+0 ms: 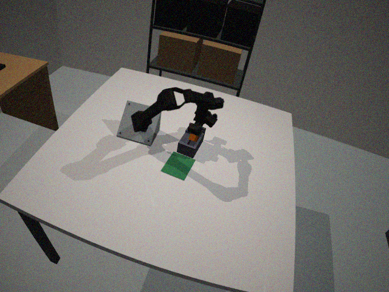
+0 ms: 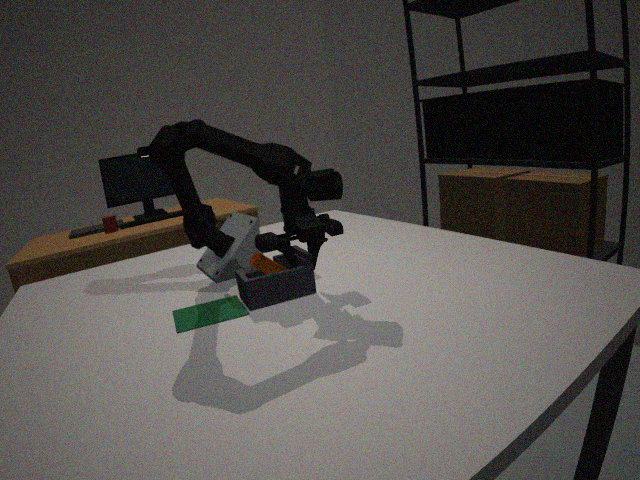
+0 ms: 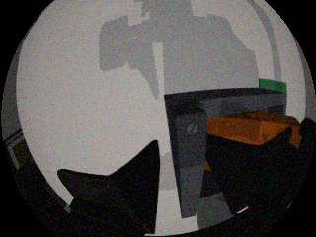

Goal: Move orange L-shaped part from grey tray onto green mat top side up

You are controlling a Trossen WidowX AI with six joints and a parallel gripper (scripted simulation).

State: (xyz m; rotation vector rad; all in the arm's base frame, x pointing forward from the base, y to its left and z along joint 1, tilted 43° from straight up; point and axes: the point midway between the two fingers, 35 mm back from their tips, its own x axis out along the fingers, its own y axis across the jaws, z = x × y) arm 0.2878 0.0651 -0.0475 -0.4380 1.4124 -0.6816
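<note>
The orange L-shaped part lies tilted in the grey tray. In the exterior view its end toward the green mat is raised above the rim. My gripper is down at the tray's far end, on the part's other end, with the fingers partly apart and the tray's end wall between them. One finger reaches into the tray and the other stands outside its wall. The green mat lies flat beside the tray's near end.
The arm's tilted grey base plate stands left of the tray. A black shelf with cardboard boxes stands behind the table. A wooden desk with a monitor is to the left.
</note>
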